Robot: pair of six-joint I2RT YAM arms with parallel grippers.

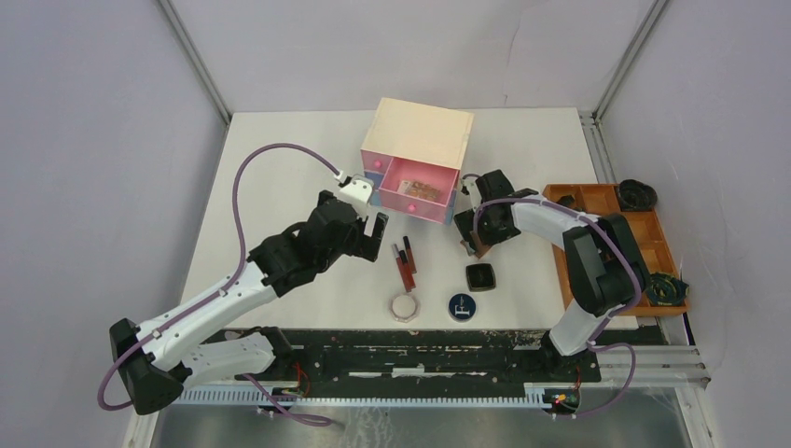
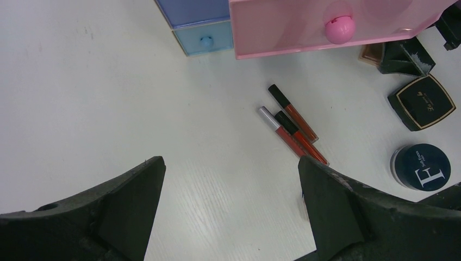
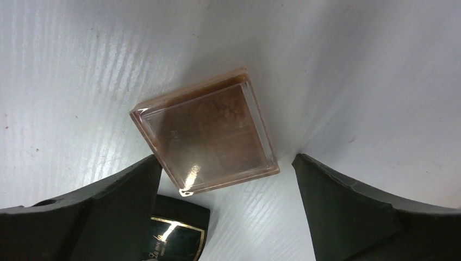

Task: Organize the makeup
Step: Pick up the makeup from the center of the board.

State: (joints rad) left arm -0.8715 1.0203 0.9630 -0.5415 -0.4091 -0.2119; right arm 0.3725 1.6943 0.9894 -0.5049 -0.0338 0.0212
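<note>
Three slim red and black tubes [image 1: 404, 261] [image 2: 293, 130] lie on the white table in front of the open pink drawer [image 1: 418, 193] [image 2: 326, 24], which holds a colourful palette [image 1: 422, 189]. My left gripper [image 1: 371, 233] [image 2: 231, 163] hovers open just left of the tubes, nothing between its fingers. My right gripper [image 1: 474, 233] [image 3: 225, 157] stands open directly over a brown square compact [image 3: 206, 130] [image 2: 372, 53]. A black square compact [image 1: 480, 276] [image 3: 174, 236] [image 2: 422, 101], a round dark-blue compact [image 1: 461, 306] [image 2: 421, 167] and a pale octagonal jar [image 1: 405, 307] sit nearer the front.
The beige box [image 1: 420, 135] stands at the back centre, its blue drawer [image 2: 204, 41] and purple drawer [image 2: 193, 11] shut. An orange-brown tray [image 1: 658, 247] with dark coiled items [image 1: 637, 194] lies at the right edge. Grey walls close in both sides.
</note>
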